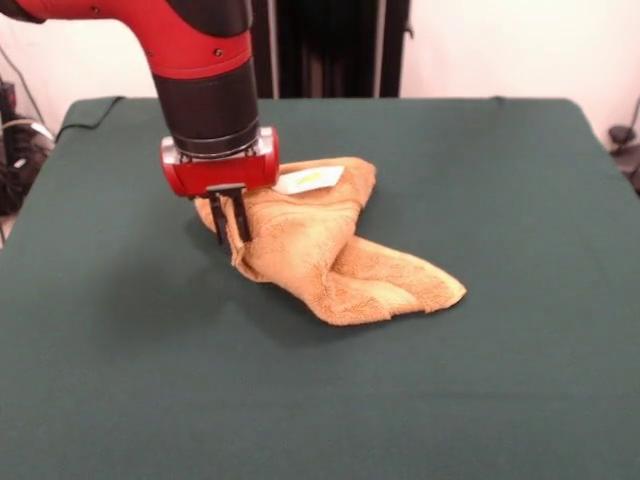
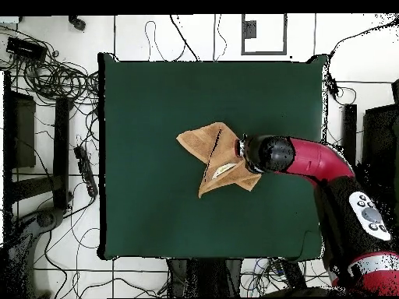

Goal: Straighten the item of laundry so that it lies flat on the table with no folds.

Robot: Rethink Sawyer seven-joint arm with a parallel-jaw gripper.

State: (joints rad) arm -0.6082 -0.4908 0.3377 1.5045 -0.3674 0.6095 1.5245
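The orange-tan towel [image 1: 330, 250] lies crumpled and folded over itself on the dark green table [image 1: 450, 160], a little behind its middle. Its white label [image 1: 308, 180] faces up at the towel's far edge. My gripper [image 1: 228, 232] comes straight down at the towel's left edge. Its two black fingers [image 1: 240, 215] stand close together with the raised towel edge pinched between them. In the overhead view the towel [image 2: 204, 144] is a folded, pointed shape, and the arm's wrist [image 2: 261, 153] covers its right corner and hides the fingers.
The table [image 2: 156, 101] is bare green cloth all round the towel. Cables and equipment [image 2: 54, 78] lie on the floor past the table's left side in the overhead view. The red arm [image 2: 319, 160] reaches in from the right there.
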